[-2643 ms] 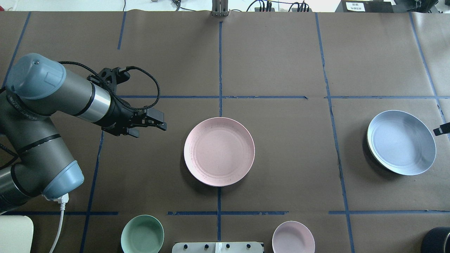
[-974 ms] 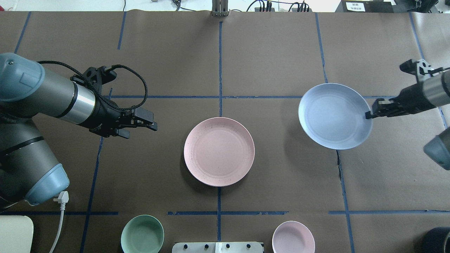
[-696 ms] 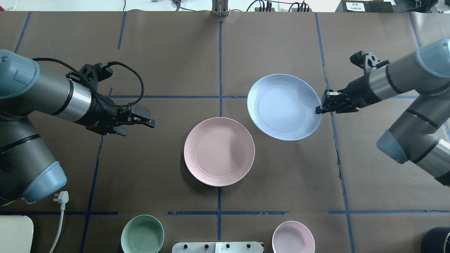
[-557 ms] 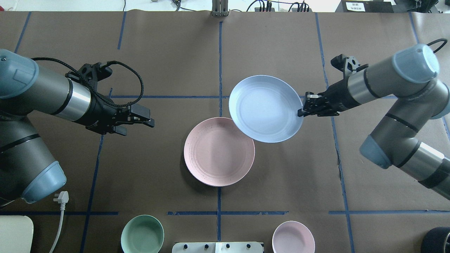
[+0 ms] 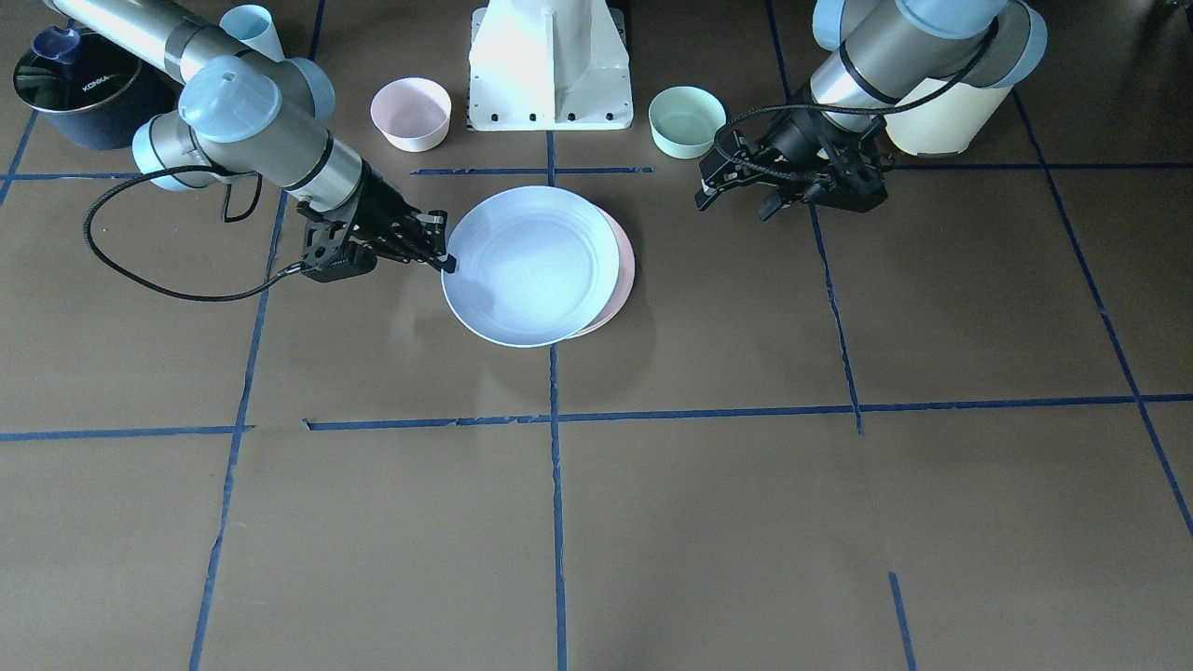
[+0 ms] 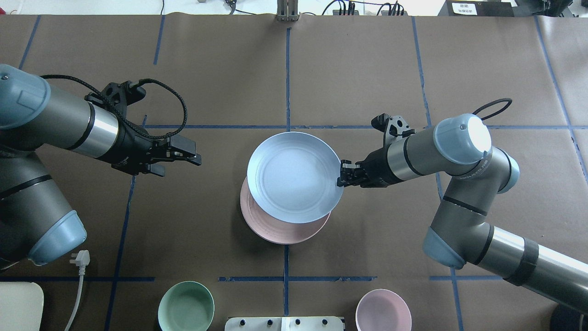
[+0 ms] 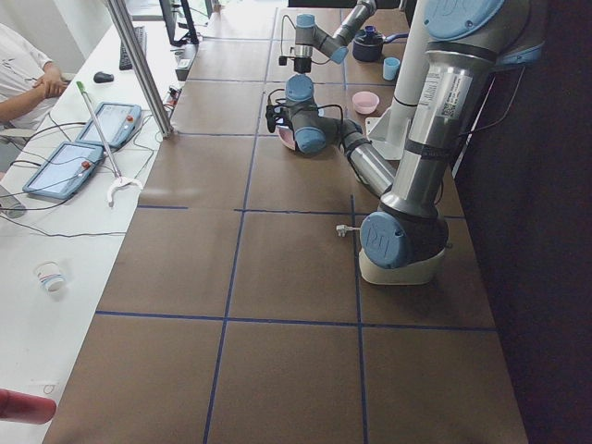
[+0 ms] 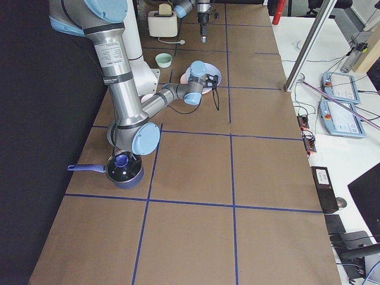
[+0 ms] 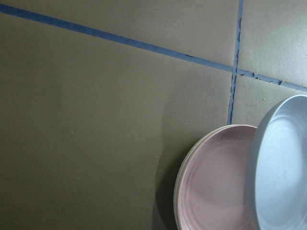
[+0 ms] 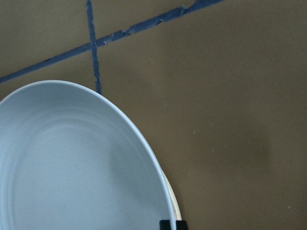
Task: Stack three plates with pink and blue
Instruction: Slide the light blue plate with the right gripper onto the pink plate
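My right gripper [image 6: 341, 177] is shut on the rim of the light blue plate [image 6: 294, 177] and holds it tilted just above the pale pink plate [image 6: 280, 232], overlapping most of it. In the front view the right gripper [image 5: 445, 263] grips the blue plate [image 5: 531, 266] on the side away from the pink plate [image 5: 623, 270]. In the left wrist view a cream-white plate rim [image 9: 178, 191] shows under the pink plate [image 9: 216, 182]. My left gripper [image 6: 183, 166] is open and empty, well to the left of the stack.
A mint-green bowl [image 6: 186, 305] and a small pink bowl [image 6: 383, 310] stand near the robot base [image 5: 550, 65]. A dark pot [image 5: 75, 89] sits by the right arm. A cream appliance [image 5: 932, 121] and its plug [image 6: 78, 262] lie by the left arm.
My right arm carried the blue plate from the table's right side leftwards until it hangs over the pink plate. My left arm drew back a little to the left.
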Robot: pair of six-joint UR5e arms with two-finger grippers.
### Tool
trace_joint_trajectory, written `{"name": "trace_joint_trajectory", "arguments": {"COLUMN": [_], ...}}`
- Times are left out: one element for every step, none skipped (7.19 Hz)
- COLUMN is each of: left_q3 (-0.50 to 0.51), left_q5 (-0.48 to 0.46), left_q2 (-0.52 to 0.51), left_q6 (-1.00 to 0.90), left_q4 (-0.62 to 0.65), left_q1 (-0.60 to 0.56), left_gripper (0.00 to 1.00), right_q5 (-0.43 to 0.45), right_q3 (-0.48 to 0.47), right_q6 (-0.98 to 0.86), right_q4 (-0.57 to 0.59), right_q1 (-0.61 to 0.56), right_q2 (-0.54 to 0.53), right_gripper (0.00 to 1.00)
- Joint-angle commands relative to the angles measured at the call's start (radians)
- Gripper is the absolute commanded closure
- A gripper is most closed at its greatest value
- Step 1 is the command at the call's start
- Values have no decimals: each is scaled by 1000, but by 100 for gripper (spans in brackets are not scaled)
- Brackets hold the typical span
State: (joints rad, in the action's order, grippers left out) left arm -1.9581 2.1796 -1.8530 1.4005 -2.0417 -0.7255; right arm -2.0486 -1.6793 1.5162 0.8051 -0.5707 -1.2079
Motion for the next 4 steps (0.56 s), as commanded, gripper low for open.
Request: {"name": "trace_joint_trajectory", "arguments": {"left_q3": [1,1,2,7], "left_q5": [0,0,0,0], "left_q2": [0,0,0,0], "left_q6": [0,0,0,0], "left_q4": [0,0,0,0], "left_q1": [0,0,0,0], "left_gripper": [0,0,0,0], "right_q5": [25,25,34,44], "right_q3": [0,0,-2,-13], "right_q6": [-1,-4,-1,-5], "right_q4": [48,48,49,46], "right_q1": [28,34,37,32], "right_q2": [28,25,30,22], "right_gripper": [99,62,1,0]}}
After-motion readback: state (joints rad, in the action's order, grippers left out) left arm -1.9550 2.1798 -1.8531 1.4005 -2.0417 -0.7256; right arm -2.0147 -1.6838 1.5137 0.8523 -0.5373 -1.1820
